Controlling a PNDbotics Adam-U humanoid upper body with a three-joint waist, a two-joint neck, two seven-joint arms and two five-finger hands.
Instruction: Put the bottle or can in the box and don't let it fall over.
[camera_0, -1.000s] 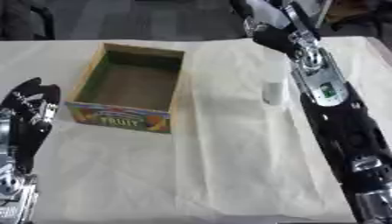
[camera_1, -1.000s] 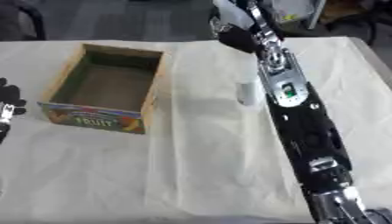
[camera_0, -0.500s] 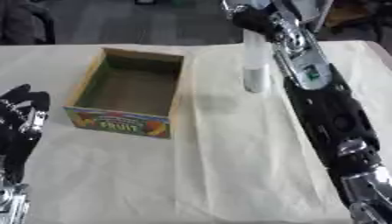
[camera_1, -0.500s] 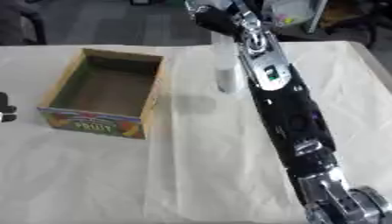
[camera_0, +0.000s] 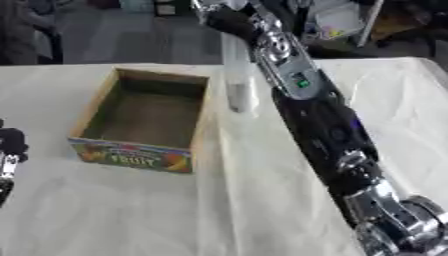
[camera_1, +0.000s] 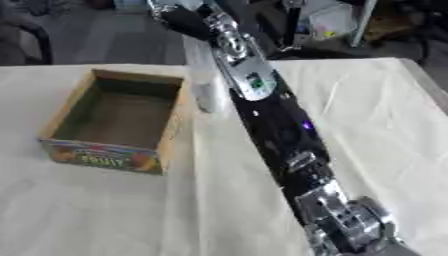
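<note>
An open cardboard box (camera_0: 144, 117) with a colourful fruit label on its front wall sits left of centre on the white tablecloth. A tall pale bottle (camera_0: 237, 75) hangs upright just beside the box's right wall, lifted off the cloth. My right hand (camera_0: 220, 21) is at the top of the view, shut on the bottle's upper end; its long black and silver arm runs down to the lower right corner. Only the edge of my left hand (camera_0: 9, 150) shows at the left border, fingers pointing up and relaxed, away from the box.
The white cloth (camera_0: 114, 210) covers the table, with open cloth in front of the box and to the right of my arm. Dark chairs and clutter (camera_1: 341, 22) stand beyond the table's far edge.
My right hand has picked the bottle up from the cloth and carried it left, up to the box's right wall. The left hand has slid toward the left border.
</note>
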